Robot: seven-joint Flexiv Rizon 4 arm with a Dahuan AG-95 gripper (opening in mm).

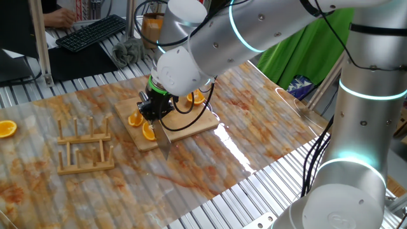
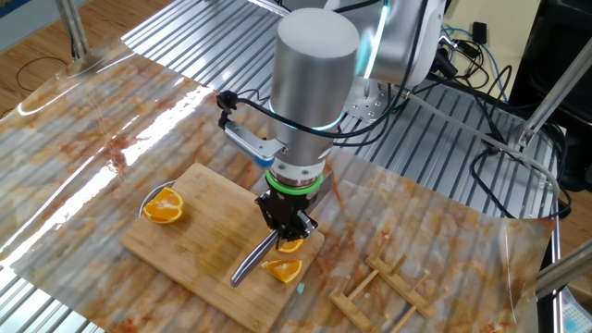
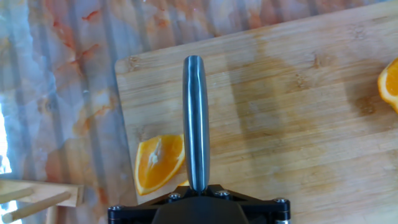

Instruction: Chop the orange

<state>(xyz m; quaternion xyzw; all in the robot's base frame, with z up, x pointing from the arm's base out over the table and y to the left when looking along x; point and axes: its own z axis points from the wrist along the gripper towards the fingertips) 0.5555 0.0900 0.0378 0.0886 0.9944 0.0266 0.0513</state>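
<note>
The marbled table sheet [image 1: 254, 127] fills most of the scene, with ribbed metal [image 1: 222, 203] showing past its near edge in one fixed view. The arm [image 1: 254, 32] reaches over it from the right and points its hand straight down above the wooden board [image 2: 199, 236]. The board lies near the middle of the sheet, with bare marbled surface on every side of it; the widest open stretch runs to the right of the board in one fixed view.

A wooden rack [image 1: 84, 147] stands on the sheet left of the board in that view, apart from it. The gripper [image 2: 287, 222] has its fingers drawn narrow around the handle of a steel knife [image 3: 196, 124], whose length lies across the board and, in one fixed view, points toward the board's near edge.

The orange [image 2: 282, 269] is cut: one wedge lies flesh-up just beside the knife, close to the board's edge, and another piece [image 2: 290, 245] sits under the hand. A rounder orange half [image 2: 164, 207] rests at the board's opposite end, well apart. One more orange slice [image 1: 6, 128] lies at the far left of the sheet.
</note>
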